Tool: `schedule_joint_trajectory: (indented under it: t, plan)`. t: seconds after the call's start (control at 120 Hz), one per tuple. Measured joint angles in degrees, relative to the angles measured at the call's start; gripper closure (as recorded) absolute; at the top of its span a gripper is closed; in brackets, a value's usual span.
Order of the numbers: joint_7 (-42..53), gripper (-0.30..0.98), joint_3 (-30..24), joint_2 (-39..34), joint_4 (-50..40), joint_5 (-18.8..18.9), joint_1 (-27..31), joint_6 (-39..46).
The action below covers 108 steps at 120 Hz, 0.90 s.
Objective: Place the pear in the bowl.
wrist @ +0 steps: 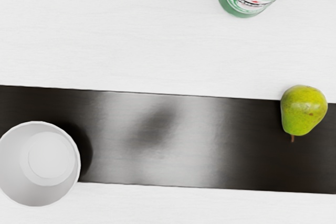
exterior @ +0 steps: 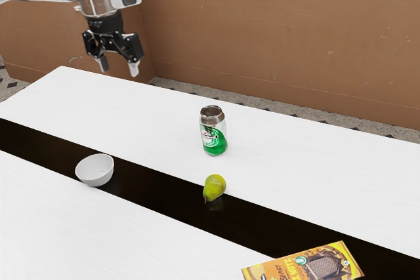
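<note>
Support surf.: white table with faint grain (exterior: pixel 144 116), crossed lengthwise by a glossy black flat strip (exterior: pixel 157 195). Items on surf., per my ext. & wrist views:
1. Round white smooth-walled bowl (exterior: pixel 95 170): upright, mouth up, on strip; rim overlaps strip edge in my wrist view.
2. Yellow-green pear with brown stem (exterior: pixel 214 187): on strip, near edge on can side; stem end points away from can.
3. Green-and-silver cylindrical metal can (exterior: pixel 213 132): upright on white surf., apart from strip.
4. Flat rectangular orange-yellow printed box (exterior: pixel 305 265): at ext. view's lower right, part. out of frame, overlapping strip edge.
</note>
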Motion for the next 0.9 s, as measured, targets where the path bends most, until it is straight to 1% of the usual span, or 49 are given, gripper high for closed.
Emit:
schedule_joint_trajectory:
  t: [0.167,0.3,0.467,0.633,0.783,0.9]
  plan:
    - [0.16,0.02,-0.01,0.17,0.05,0.04,-0.48,0.25]
    - [-0.49,0.02,-0.03,1.85,-1.95,-0.17,-2.44,1.97]
    - [-1.35,0.02,0.07,7.22,-4.38,-1.31,-5.39,8.14]
    - [-2.16,0.02,0.24,12.11,-6.84,-1.78,-8.10,16.48]
    - [-3.11,0.02,0.30,16.72,-7.06,-1.83,-9.78,21.70]
    - [-3.70,0.02,0.25,18.50,-6.99,-2.07,-11.11,25.24]
